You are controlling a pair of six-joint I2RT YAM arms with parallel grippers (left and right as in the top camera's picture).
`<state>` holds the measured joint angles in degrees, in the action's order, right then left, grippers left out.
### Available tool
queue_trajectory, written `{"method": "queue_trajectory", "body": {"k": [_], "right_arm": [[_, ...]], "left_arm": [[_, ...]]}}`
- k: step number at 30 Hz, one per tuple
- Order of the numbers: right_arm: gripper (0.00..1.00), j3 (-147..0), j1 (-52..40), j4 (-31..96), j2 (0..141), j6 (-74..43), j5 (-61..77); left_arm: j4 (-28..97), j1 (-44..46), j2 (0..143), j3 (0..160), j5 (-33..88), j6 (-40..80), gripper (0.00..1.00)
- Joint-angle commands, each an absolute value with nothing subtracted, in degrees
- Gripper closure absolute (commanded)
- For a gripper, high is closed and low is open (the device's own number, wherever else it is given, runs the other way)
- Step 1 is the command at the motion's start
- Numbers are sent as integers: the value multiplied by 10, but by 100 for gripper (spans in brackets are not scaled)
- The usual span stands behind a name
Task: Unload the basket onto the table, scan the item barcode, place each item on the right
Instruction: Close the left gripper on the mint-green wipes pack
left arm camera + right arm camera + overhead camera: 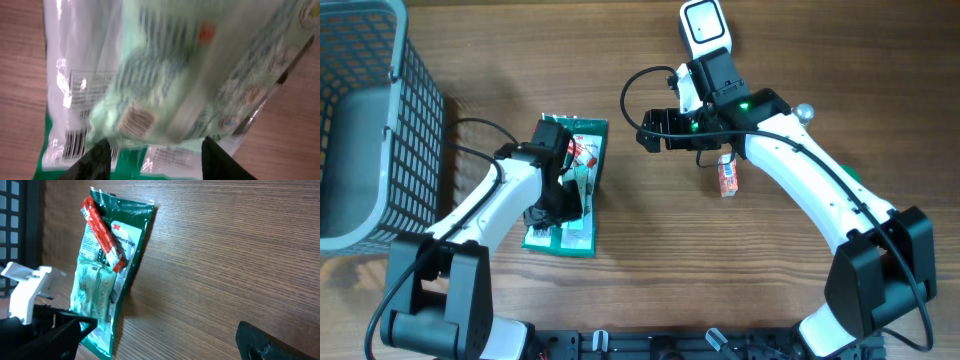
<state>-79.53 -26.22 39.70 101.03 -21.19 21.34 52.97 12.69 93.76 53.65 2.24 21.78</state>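
A dark green packet [560, 240] lies flat on the wooden table, with a red stick pack [582, 150] and a pale green packet [578, 190] on top of it. My left gripper [558, 200] is right over this pile. In the left wrist view the pale green packet [190, 75] is blurred, its lower edge between the gripper's [152, 155] spread fingers. A barcode [75, 142] shows on the white label underneath. My right gripper [655, 130] hovers open to the right of the pile, holding nothing. The right wrist view shows the dark green packet [130, 215] and the red stick pack [102, 230].
A white scanner [705, 25] stands at the back, behind the right arm. A small orange box [728, 178] lies under the right forearm. A dark wire basket [370, 120] fills the far left. A black cable loops near the right gripper.
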Motion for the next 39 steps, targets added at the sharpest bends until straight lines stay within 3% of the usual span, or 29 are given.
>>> {"method": "queue_trajectory", "body": {"k": [1,2,4,5,11,19,26,30,36,39], "right_arm": [[0,-791,-263,396,1018,-214,206],[0,-791,-263,396,1018,-214,206],[0,-791,-263,396,1018,-214,206],[1,-791,-263,396,1018,-214,206],[0,-791,-263,396,1018,-214,206],[0,-791,-263,396,1018,-214,206],[0,-791,-263,396,1018,-214,206],[1,-791,-263,396,1018,-214,206],[0,-791,-263,396,1018,-214,206],[0,-791,-263,396,1018,-214,206]], "left_arm": [[573,125,911,603,15,219,50],[581,125,900,618,17,219,49],[570,125,876,627,32,219,34],[557,125,875,627,21,218,34],[444,125,893,569,3,219,54],[357,125,951,512,4,219,57],[437,125,858,601,5,230,48],[514,122,799,612,-17,265,33],[582,82,807,588,-21,252,21],[579,53,807,564,39,197,25]]}}
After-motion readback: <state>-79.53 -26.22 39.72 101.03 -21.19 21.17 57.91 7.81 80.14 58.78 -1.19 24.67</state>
